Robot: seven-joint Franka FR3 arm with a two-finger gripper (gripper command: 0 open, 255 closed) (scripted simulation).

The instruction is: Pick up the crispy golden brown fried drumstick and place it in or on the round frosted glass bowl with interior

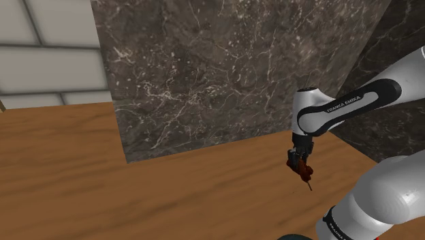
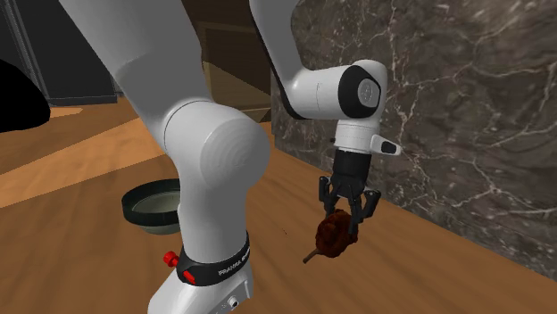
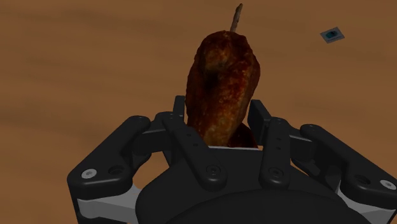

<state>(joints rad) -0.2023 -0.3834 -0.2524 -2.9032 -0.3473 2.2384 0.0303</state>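
Plainly, the gripper (image 2: 346, 214) pinches the reddish-brown drumstick (image 2: 334, 234) between its jaws, bone end down, above the wooden surface (image 2: 71, 241) — the bowl (image 2: 153, 205) sits at the second exterior view's left.

**One of each, two fingers**

One drumstick (image 2: 335, 234), with one thin stick (image 3: 236, 16) poking from its end. One bowl (image 2: 153, 223). One white arm (image 2: 214, 152), carrying one black claw (image 2: 346, 212) with two fingers (image 3: 180, 111). One small blue square (image 3: 329, 35).
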